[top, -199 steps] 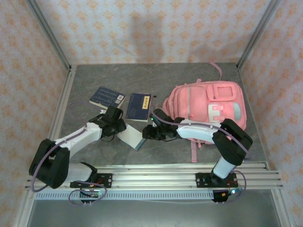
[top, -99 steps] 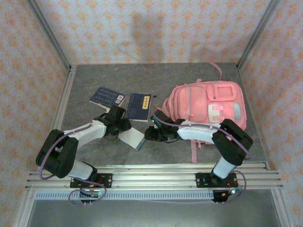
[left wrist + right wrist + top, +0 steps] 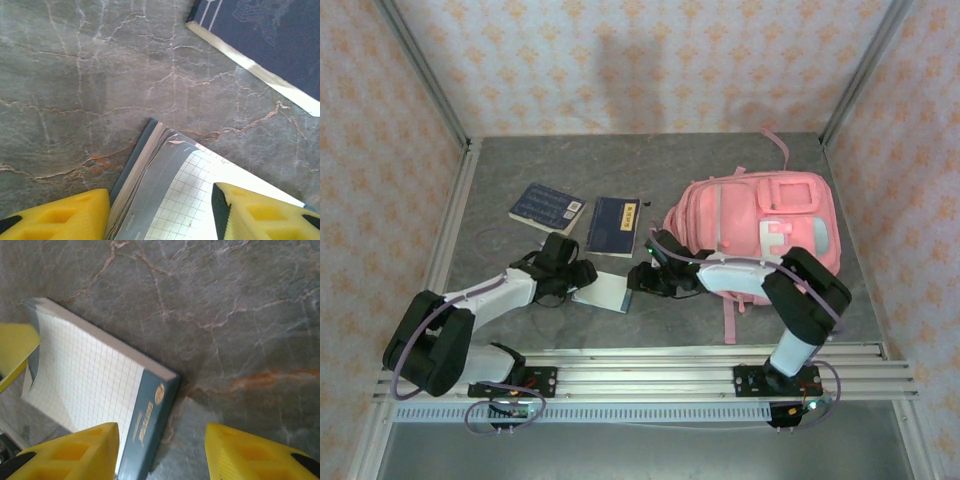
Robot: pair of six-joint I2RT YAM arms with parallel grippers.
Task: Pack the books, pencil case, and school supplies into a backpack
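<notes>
Left tool (image 3: 583,277) drew back; 3 books (image 3: 547,207), 1 backpack (image 3: 760,225).

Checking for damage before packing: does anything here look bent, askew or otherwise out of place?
Yes. The grid-covered book has its corner by the left hand curled upward, and its pages there fan apart instead of lying shut. This is clearest in the left wrist view. Nothing else stands out.

Nothing reads clearly. The grid-paper book (image 3: 85,375) bears a gold emblem and a blurred line of print on its dark band. Pale labels on the two navy books (image 3: 547,207) are too small to read.
</notes>
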